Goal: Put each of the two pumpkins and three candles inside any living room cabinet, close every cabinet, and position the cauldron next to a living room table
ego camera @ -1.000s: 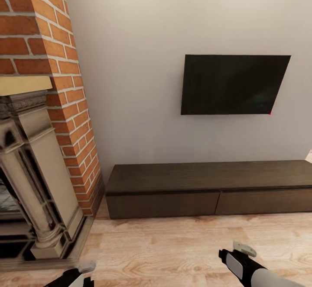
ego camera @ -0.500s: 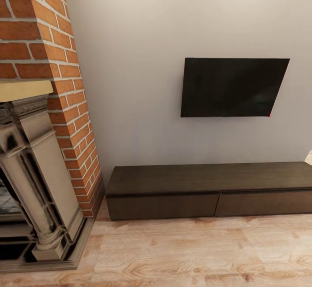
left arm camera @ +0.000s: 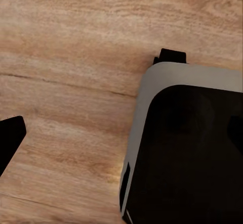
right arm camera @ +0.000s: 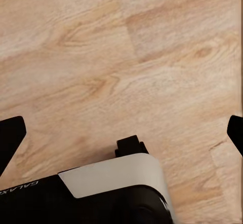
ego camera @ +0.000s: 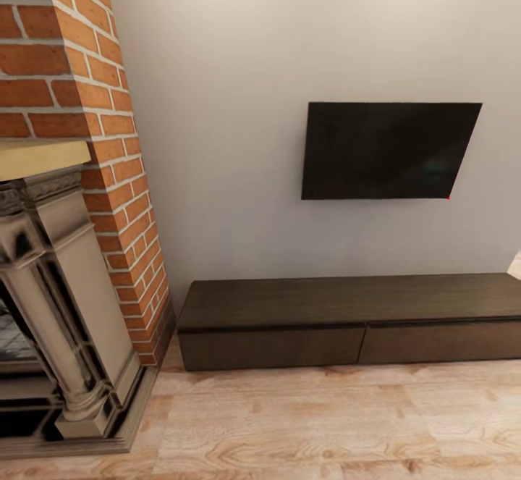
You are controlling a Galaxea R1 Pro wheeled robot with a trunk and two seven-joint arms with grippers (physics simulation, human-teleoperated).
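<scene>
Head view: we've got the cabinet [ego camera: 347,321] low against the wall in the lower middle, both drawer fronts flush, a dark TV [ego camera: 387,150] above it, and a brick fireplace [ego camera: 65,212] on the left. Left wrist view: our left claw [left arm camera: 10,138] has one black tip at the frame's edge over the wood floor [left arm camera: 76,46], so we can't tell its spread. Right wrist view: the right claw [right arm camera: 121,133] has its tips wide apart, holding nothing.

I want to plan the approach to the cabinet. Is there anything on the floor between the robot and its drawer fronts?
Nothing visible does. The wooden floor before the cabinet shows only bare planks, and both drawer fronts are shut. The fireplace stands beside it on the left, not across the way.
</scene>
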